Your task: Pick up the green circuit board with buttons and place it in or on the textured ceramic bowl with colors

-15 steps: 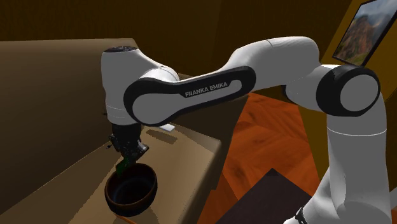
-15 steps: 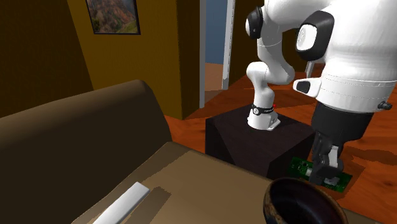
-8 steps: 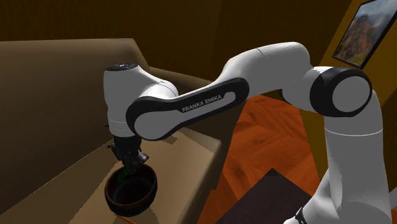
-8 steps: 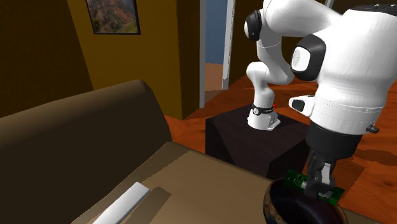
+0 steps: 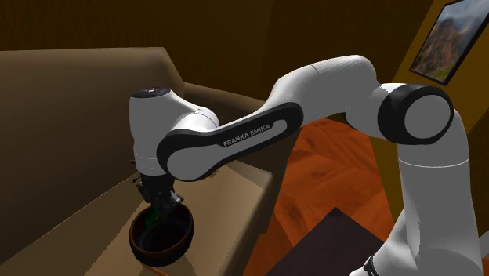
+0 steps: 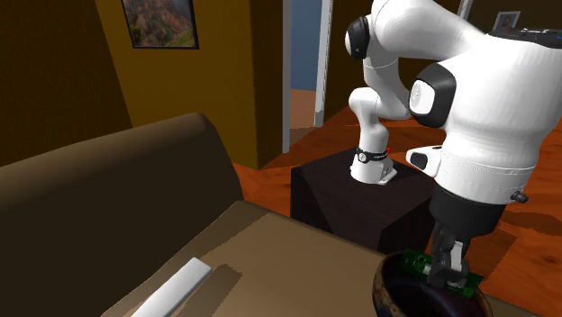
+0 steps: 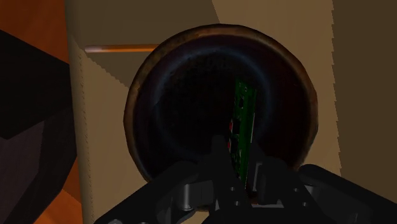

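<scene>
The green circuit board [image 7: 242, 125] stands on edge between my black fingers, directly over the hollow of the dark bowl [image 7: 153, 114] with its brown rim. My gripper [image 7: 240, 170] is shut on the board. In the shoulder view the gripper [image 5: 161, 207] dips into the bowl [image 5: 161, 245], the board [image 5: 159, 210] a green sliver under the hand. In the second exterior view the board [image 6: 416, 263] lies inside the bowl's opening, clasped by the gripper [image 6: 447, 272].
A flat white bar [image 6: 175, 288] lies on the tan tabletop [image 6: 288, 261] toward the second exterior view's left. A brown sofa back [image 6: 108, 198] rises behind the table. The dark stand [image 6: 360, 203] sits on an orange wood floor. A thin orange stick [image 7: 118, 48] lies beside the bowl.
The arm has lowered, bringing the held board from beside and above the bowl's rim down into the bowl's opening. The grip has not changed.
</scene>
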